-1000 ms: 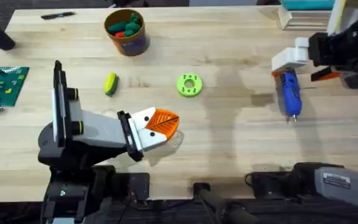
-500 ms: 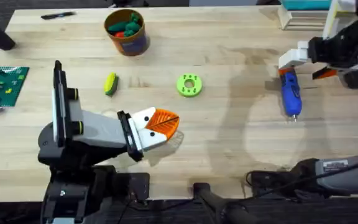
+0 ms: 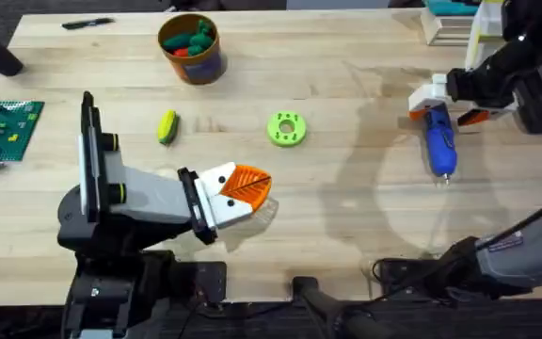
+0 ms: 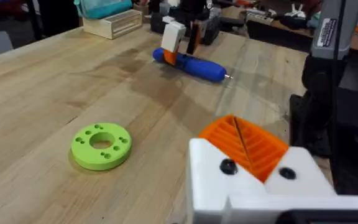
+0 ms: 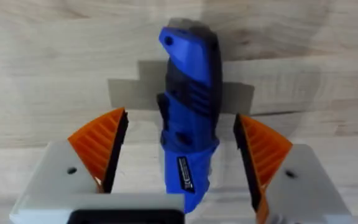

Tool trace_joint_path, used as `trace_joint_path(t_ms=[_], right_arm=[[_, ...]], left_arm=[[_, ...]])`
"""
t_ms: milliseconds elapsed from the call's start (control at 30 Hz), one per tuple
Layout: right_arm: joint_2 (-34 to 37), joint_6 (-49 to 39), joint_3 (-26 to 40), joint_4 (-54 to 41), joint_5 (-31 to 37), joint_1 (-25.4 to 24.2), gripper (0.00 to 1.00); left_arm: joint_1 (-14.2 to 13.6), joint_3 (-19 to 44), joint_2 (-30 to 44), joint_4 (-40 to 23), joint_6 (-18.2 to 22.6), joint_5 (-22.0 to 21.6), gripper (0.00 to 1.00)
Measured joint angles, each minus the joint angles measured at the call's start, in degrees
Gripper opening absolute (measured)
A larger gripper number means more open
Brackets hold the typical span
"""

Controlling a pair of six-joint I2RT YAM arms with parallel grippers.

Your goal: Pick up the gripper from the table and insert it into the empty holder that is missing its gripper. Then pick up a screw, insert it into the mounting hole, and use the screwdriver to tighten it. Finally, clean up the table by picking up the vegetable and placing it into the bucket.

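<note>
Over by the far right edge of the light butcher-block wooden table (image 3: 346, 217), the right gripper (image 3: 445, 104) sits low over the bright blue pen-shaped electric screwdriver (image 3: 438, 141), its ribbed orange pads (image 5: 98, 146) spread wide on either side of the ridged plastic body, not touching it. The driver lies flat, thin metal tip toward the near edge. The left gripper (image 3: 243, 188) rests near the front middle, jaws pressed together. Bare wood lies between them, apart from a green round holed disc (image 3: 286, 129).

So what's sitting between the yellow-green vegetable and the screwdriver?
The green disc lies between the vegetable and the screwdriver; otherwise bare table, per the overhead view.
</note>
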Motion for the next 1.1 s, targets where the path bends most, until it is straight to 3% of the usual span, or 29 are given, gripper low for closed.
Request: trace_joint_path(t_ms=[400, 700, 767, 967, 1100], right_arm=[[4.13, 0.0, -1.84, 2.92, 0.85, 0.04, 0.993], [1.78, 1.32, -5.37, 7.14, 1.45, 0.07, 0.957], [1.71, 1.4, -5.4, 7.29, 1.6, 0.06, 0.818], [1.8, 1.42, -5.97, 7.81, 2.49, -0.11, 0.019], [1.71, 1.42, -5.97, 7.79, 2.54, -0.11, 0.022]], left_arm=[[0.0, 0.0, -0.02, -0.02, 0.0, 0.0, 0.014], [0.0, -0.01, -0.01, -0.02, 0.0, 0.0, 0.014], [0.0, 0.0, -0.02, -0.02, 0.0, 0.0, 0.014], [0.0, 0.0, -0.01, -0.02, 0.0, 0.0, 0.014], [0.0, 0.0, -0.02, 0.0, 0.0, 0.0, 0.014]])
